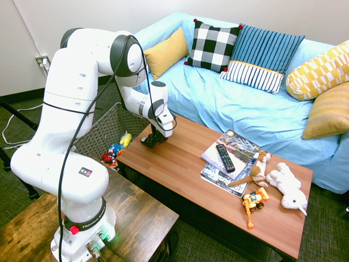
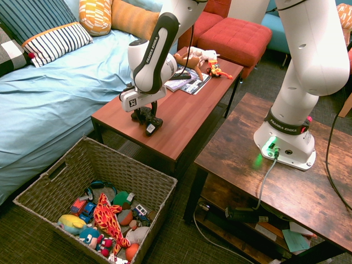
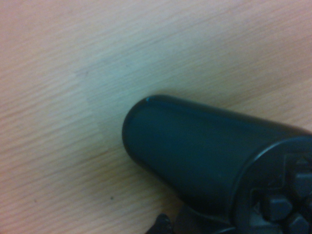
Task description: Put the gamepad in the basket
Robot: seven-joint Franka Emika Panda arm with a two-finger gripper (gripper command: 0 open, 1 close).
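First exterior view: we see the white arm bent over the near-left corner of the long red-brown wooden coffee table (image 1: pixel 180 164), its two-finger gripper (image 1: pixel 152 138) pointing straight down at the tabletop. Its fingers are closing on the small black gamepad (image 1: pixel 150 140), a dark controller with curved handles that sits at the table surface right under the hand.

In the second exterior view we see the same gripper (image 2: pixel 147 120) closing on the gamepad (image 2: pixel 151 124) near the table edge (image 2: pixel 165 144) that faces the basket (image 2: pixel 66 165). That basket is large, rectangular and woven, greyish-tan with sloping sides, and stands on the floor just beside this end of the table, alongside the light-blue covered sofa (image 2: pixel 49 93). It holds a heap of colourful small toys (image 2: pixel 104 217).

In the wrist view we see one rounded black handle of the gamepad (image 3: pixel 195 146) close up, blurred, over pale wood grain.

Further along the table, well apart from the gripper, we see a long flat black remote (image 1: pixel 224 157) lying on a stack of magazines (image 1: pixel 229 158), a brown and a white plush animal (image 1: pixel 288 185), and a small orange toy vehicle (image 1: pixel 253 202).
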